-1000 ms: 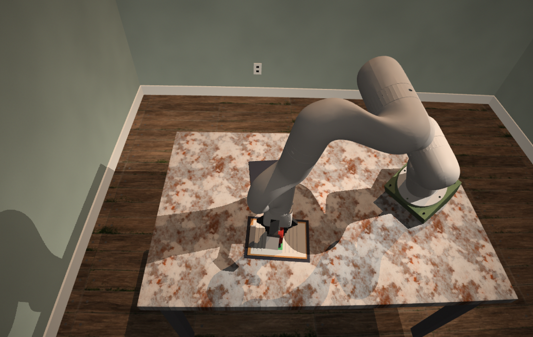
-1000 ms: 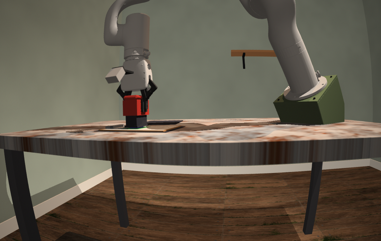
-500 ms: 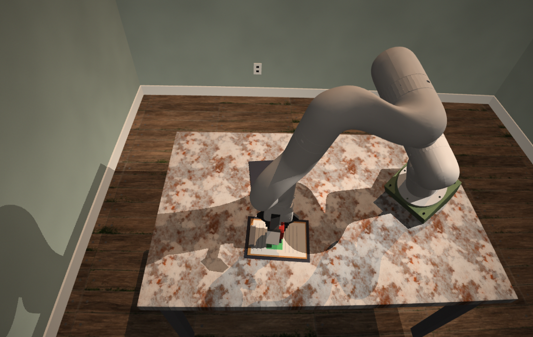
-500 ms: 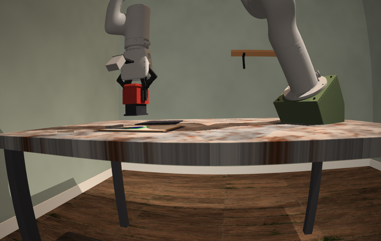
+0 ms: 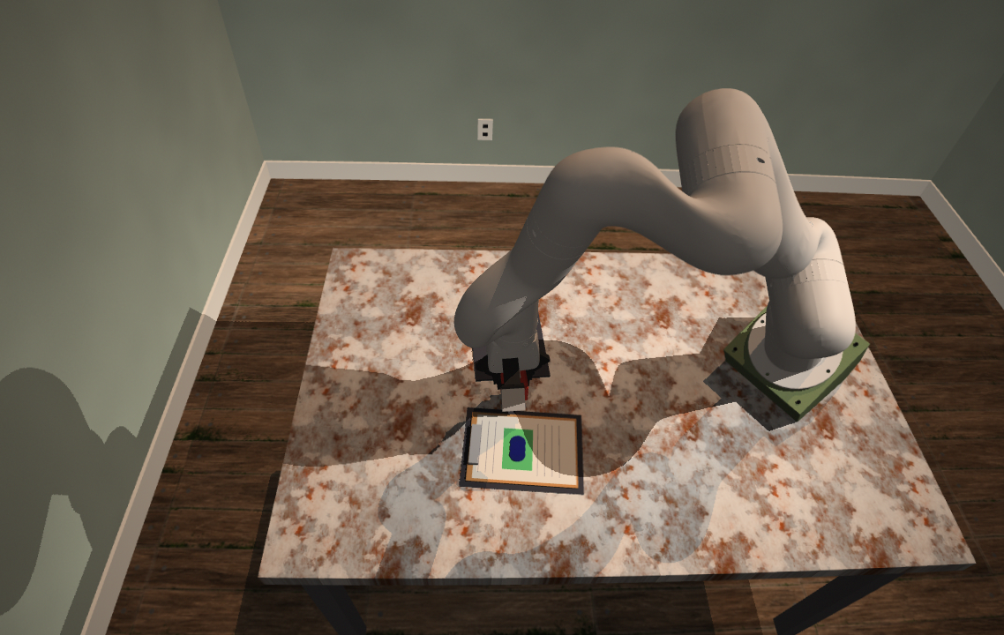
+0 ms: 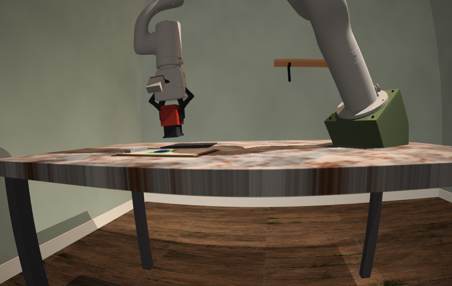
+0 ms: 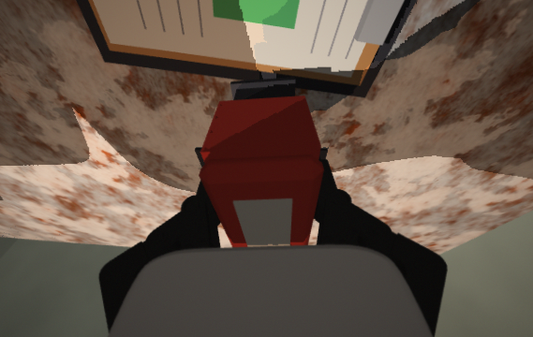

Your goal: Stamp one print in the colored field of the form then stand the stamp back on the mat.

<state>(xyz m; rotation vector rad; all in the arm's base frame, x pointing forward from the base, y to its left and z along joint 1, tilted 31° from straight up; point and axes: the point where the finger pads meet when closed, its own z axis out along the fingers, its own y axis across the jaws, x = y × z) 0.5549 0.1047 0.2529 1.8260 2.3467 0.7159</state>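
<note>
Top view: arm reaches from green base (image 5: 845, 370) on the right toward table (image 5: 727, 505) centre, gripper (image 5: 512, 377) just far of the form (image 5: 561, 442), mostly hidden under the wrist, a bit of red stamp (image 5: 522, 376) showing. Form lies on a dark-edged clipboard, green field (image 5: 528, 461) with a dark blue print (image 5: 517, 448) inside it. Exterior view: gripper (image 6: 171, 114) hangs in the air with black fingers (image 6: 182, 110) clamped on the red stamp's (image 6: 169, 115) sides, stamp's black foot clear above the table, upright as far as visible. Dark mat (image 6: 188, 145) lies flat just below and slightly right of the stamp; form (image 6: 170, 153) nearer, print (image 6: 161, 151) visible on green. Wrist view: stamp (image 7: 261, 154) held between the black fingers, bare table under it, form's (image 7: 294, 42) edge and green field (image 7: 271, 11) at the top, mat not clearly seen.
</note>
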